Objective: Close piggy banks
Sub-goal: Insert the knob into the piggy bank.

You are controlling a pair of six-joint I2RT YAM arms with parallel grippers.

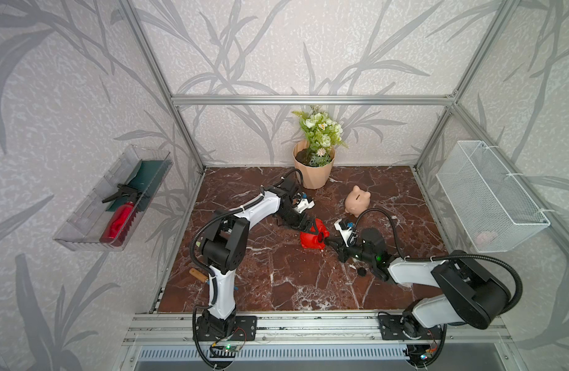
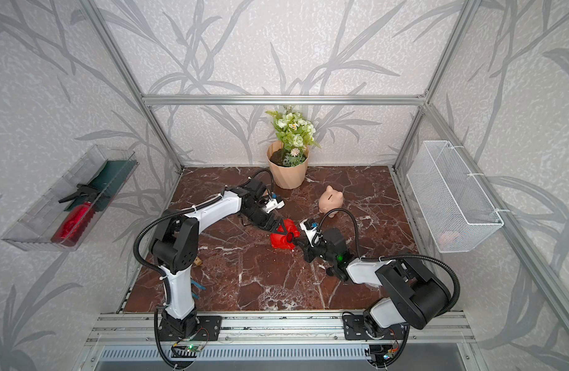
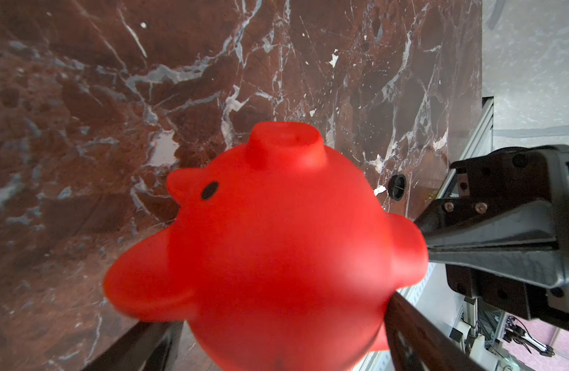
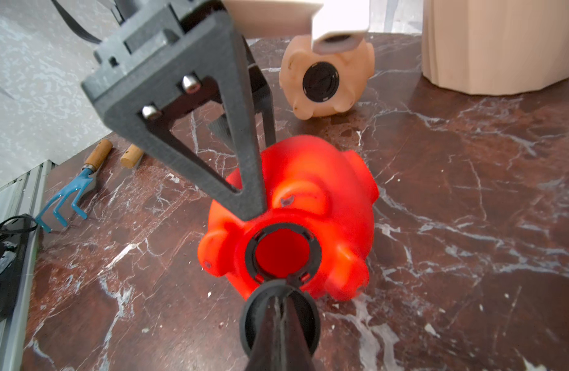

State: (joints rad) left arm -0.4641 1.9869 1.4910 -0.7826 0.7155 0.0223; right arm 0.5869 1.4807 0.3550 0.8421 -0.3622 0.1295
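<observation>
A red piggy bank lies on its side mid-table, its open round belly hole facing my right gripper. My left gripper straddles it from back to belly, with its fingers against the body. My right gripper is shut on a black round plug held just at the hole's rim. A peach piggy bank sits further back, with a black plug in its belly.
A second loose black plug lies beside the right arm. A peach flowerpot stands at the back. A blue hand rake lies front left. A wire basket hangs on the right wall, a clear tray on the left.
</observation>
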